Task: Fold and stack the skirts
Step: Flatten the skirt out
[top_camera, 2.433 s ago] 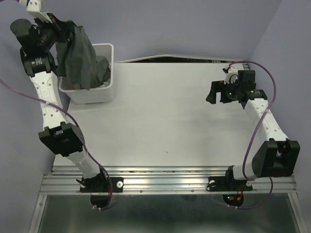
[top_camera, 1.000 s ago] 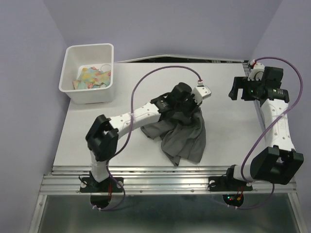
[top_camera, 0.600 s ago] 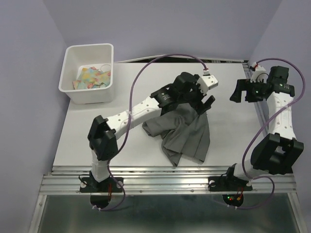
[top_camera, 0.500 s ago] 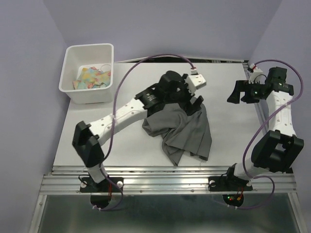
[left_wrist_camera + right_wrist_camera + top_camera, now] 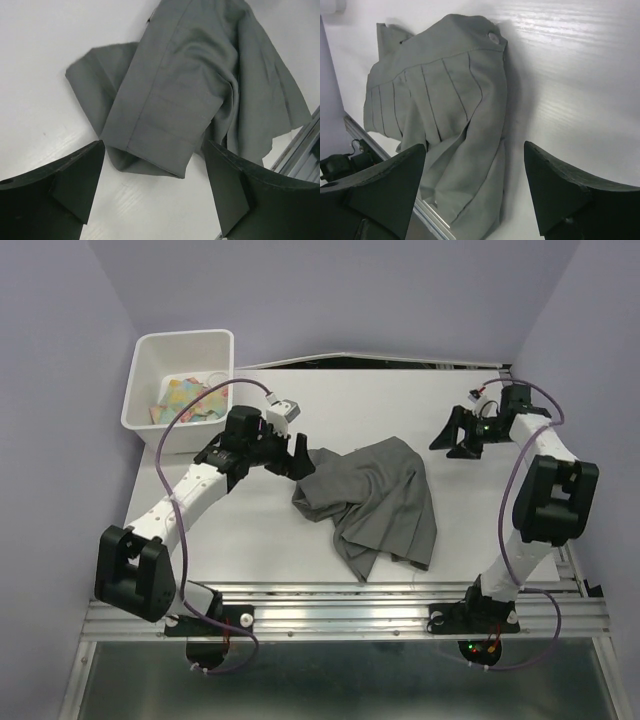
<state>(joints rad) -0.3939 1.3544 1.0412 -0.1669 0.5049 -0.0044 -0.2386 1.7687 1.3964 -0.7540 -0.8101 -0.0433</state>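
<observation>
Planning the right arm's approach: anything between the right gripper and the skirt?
Only bare table lies between the right gripper and the skirt, as the top and right wrist views show.

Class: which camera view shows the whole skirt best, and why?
Top external: the skirt lies crumpled on the table with nearly its full outline visible. Left wrist crops its top edge; right wrist shows pleats and a button, but its lower end is cut off.
</observation>
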